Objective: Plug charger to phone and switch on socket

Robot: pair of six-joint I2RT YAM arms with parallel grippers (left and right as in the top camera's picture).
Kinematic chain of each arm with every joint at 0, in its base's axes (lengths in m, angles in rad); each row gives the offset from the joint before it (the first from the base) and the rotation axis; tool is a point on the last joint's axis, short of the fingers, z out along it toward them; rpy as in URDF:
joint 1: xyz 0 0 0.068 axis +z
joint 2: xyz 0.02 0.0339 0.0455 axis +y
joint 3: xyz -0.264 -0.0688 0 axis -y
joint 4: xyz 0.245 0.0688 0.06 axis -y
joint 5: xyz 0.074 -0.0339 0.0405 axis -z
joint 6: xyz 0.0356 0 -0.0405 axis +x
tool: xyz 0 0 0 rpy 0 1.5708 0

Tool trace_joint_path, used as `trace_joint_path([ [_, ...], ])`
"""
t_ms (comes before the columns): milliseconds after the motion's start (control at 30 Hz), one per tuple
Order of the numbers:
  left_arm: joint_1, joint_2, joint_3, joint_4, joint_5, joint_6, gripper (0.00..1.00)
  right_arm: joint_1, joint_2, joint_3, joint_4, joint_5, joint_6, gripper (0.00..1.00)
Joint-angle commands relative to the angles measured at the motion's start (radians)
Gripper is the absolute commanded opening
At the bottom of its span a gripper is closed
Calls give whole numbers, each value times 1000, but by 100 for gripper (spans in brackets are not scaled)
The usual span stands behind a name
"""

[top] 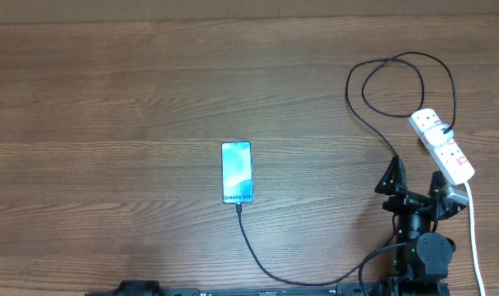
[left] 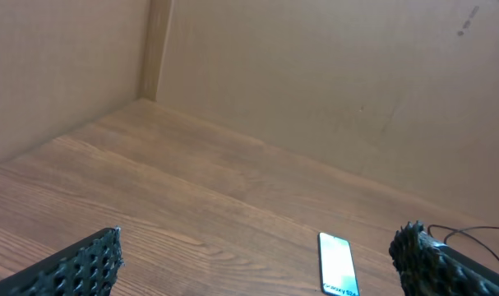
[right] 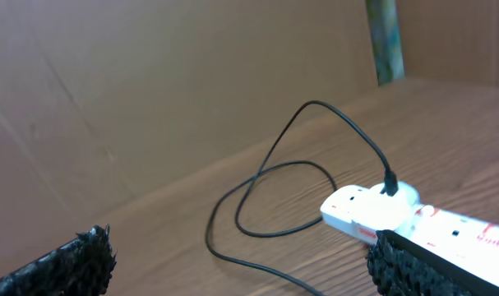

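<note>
your left gripper (left: 259,243) and right gripper (top: 419,187) both stand wide, holding nothing. the phone (top: 237,173) lies mid-table (top: 109,123), screen up, with the charger (top: 244,228) tip at its near end. the cable loops right to the socket (top: 443,146), just beside the right gripper.

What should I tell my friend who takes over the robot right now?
Left gripper: open, empty, above the table with the phone ahead of it.
Right gripper: open, empty, close to the socket.
Charger: one end sits in the socket; the other meets the phone's near edge, but whether it is pushed fully in cannot be told.
Left to do: check that plug, then press the socket's red switch. Whether it is already on cannot be told.
</note>
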Motion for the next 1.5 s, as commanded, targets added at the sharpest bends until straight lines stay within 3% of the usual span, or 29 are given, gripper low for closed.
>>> trace_joint_path([
  [0,10,-7,-2,-1,-6,-2,100,-69,-13,-12,-3,-114,-145,100],
  [433,10,-7,-2,-1,-6,-2,100,-220,-11,-11,0,-116,-145,100],
  [1233,9,-7,-4,-1,11,-3,100,-219,-11,-11,0,-116,-145,100],
  [1333,7,-7,-56,5,87,-20,100,-219,-11,-11,0,-116,-145,100],
  [1467,35,-7,-219,93,76,-31,100,-219,-11,-11,0,-116,-145,100],
])
